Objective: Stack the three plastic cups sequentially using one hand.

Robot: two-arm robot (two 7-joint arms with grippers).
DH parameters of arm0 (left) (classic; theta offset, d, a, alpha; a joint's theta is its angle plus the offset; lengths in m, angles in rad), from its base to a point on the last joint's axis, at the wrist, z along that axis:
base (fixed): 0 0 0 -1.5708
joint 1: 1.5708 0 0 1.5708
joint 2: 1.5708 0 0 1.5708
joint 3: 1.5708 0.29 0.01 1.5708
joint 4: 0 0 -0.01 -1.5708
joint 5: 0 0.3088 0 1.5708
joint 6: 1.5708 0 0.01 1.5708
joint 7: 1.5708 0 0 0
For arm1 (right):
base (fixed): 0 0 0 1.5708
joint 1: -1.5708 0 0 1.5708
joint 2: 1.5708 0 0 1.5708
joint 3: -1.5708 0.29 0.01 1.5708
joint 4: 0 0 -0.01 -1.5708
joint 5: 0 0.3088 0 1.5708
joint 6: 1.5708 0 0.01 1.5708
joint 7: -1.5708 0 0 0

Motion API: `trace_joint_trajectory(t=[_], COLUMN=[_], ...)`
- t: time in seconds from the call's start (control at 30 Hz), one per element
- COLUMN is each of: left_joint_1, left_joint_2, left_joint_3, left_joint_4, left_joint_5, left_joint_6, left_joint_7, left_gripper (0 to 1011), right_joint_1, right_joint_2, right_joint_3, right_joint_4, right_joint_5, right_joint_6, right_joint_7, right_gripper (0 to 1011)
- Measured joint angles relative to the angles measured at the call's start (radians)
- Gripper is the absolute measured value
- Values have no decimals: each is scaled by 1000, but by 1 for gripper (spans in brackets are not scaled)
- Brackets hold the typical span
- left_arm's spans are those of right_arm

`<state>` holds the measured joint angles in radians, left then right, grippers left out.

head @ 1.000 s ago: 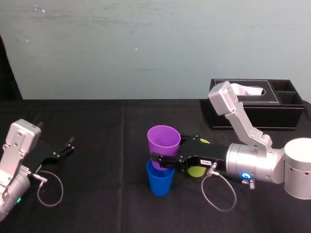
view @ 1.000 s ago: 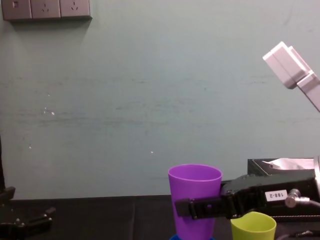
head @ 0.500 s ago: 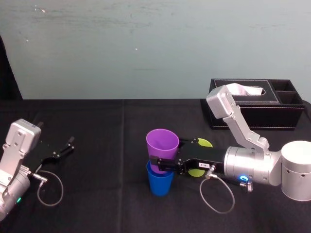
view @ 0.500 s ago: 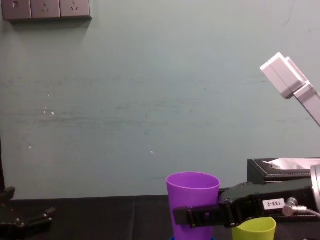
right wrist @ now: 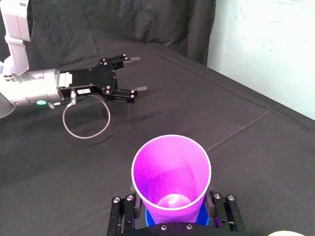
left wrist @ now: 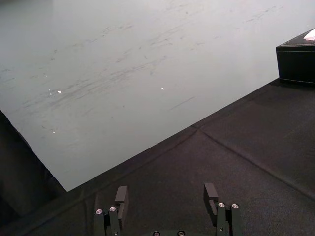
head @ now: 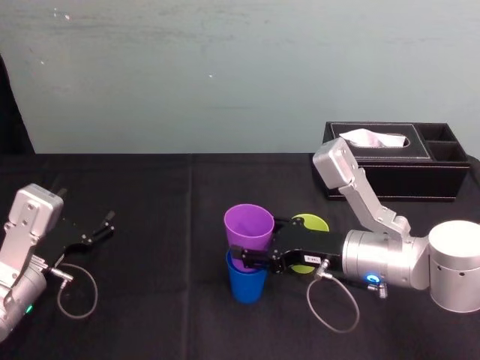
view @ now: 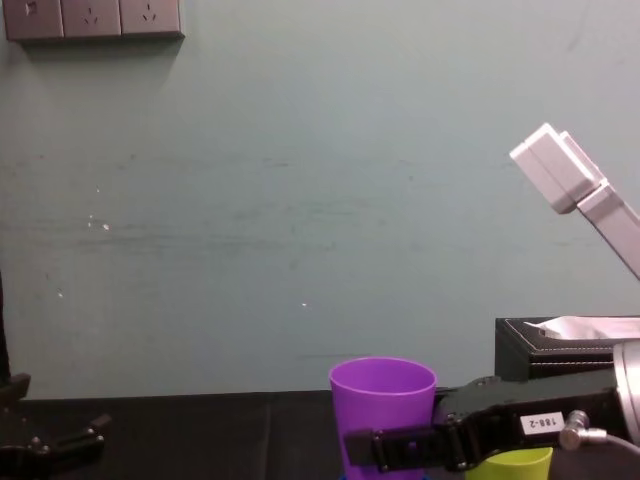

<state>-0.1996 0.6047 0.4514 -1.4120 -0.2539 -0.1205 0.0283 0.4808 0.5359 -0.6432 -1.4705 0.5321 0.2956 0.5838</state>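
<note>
The right claw [head: 243, 259] reaches in from the right side of the desk [head: 150, 300] and is clenched on the purple cup [head: 249, 226], one slim jaw on each side of the cup's lower wall. The purple cup stands upright with its mouth open to the top, near the middle of the desk. Its base is down inside the mouth of the blue cup [head: 247, 283], which stands on the black cloth directly below it. Most of the purple cup's body rises above the blue rim. In the right wrist view the purple cup [right wrist: 171, 172] sits between the two jaws, and the blue cup [right wrist: 149, 217] shows as a ring around its base.

The yellow-green cup [head: 310, 223] stands just beside the pair, on the right, partly hidden under the black body of the right claw. In the chest view its rim [view: 512, 462] shows below the claw's white label, to the right of the purple cup [view: 383, 392].

A black leather tissue box [head: 390, 180] sits at the far right of the desk, well apart from the cups, with a white tissue [head: 373, 138] coming out of its top.

The left claw [head: 109, 225] hovers above the left side of the desk, well apart from the cups, and is released, its fingers [left wrist: 121, 195] spread wide over bare cloth.
</note>
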Motion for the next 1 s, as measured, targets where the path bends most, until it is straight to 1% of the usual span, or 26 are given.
trace_joint_trajectory(t=[0.17, 0.43, 0.6, 1.0], left_joint_1=[0, 0, 0, 0], left_joint_2=[0, 0, 0, 0], left_joint_3=[0, 0, 0, 0], left_joint_4=[0, 0, 0, 0], left_joint_5=[0, 0, 0, 0], left_joint_6=[0, 0, 0, 0], left_joint_7=[0, 0, 0, 0], left_gripper=[1000, 1000, 1000, 1000], right_joint_1=[0, -2, -6, -6], right_joint_2=[-6, -18, -27, -25], right_joint_3=[-5, -8, -4, -4], right_joint_4=[6, 23, 32, 30], right_joint_5=[-19, -35, -35, -35], right_joint_6=[-6, -7, -5, -4], right_joint_7=[-9, -10, -9, -10], right_gripper=[722, 723, 723, 723])
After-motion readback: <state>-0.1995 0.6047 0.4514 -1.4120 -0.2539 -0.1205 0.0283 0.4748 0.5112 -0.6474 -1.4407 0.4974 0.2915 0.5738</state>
